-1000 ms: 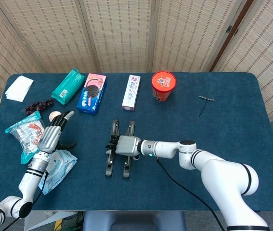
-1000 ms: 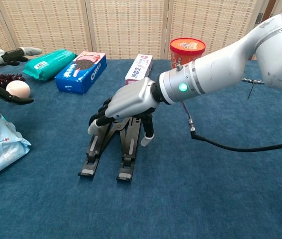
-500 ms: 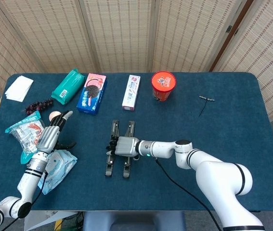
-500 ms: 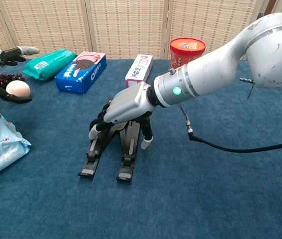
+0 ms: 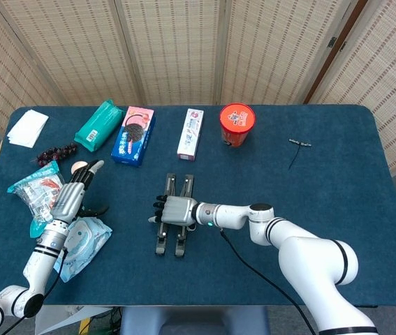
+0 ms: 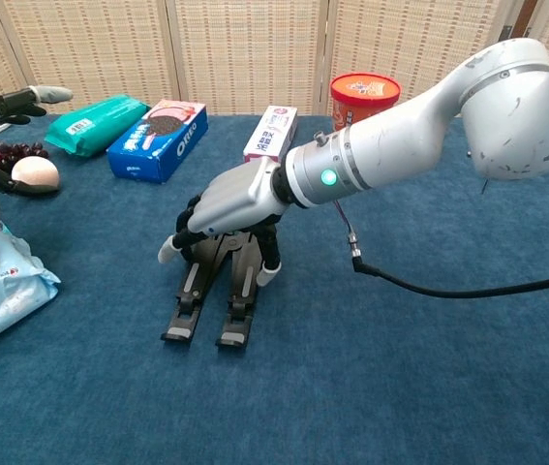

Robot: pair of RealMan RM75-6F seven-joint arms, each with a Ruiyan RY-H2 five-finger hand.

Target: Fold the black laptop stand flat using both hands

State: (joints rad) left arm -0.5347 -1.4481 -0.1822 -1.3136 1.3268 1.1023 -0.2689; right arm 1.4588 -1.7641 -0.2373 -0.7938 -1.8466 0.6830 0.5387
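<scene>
Honestly, with only my right hand gripping the black laptop stand and my left hand empty, fingers apart, far off beside the egg, the stand could skid.

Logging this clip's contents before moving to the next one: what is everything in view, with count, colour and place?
laptop stand: 1, black, table centre, under the right robot hand
table: 1, dark blue cloth
white paper: 1, far left corner
green packet: 1, back left
Oreo box: 1, blue and pink, beside green packet
toothpaste box: 1, white, back centre
cup: 1, red, back centre
grapes: 1 bunch, dark, left
egg: 1, tan, left
snack bag: 1, left edge
wipes pack: 1, light blue, front left
small tool: 1, dark, right
left robot hand: open, near egg
right robot hand: rests on stand
</scene>
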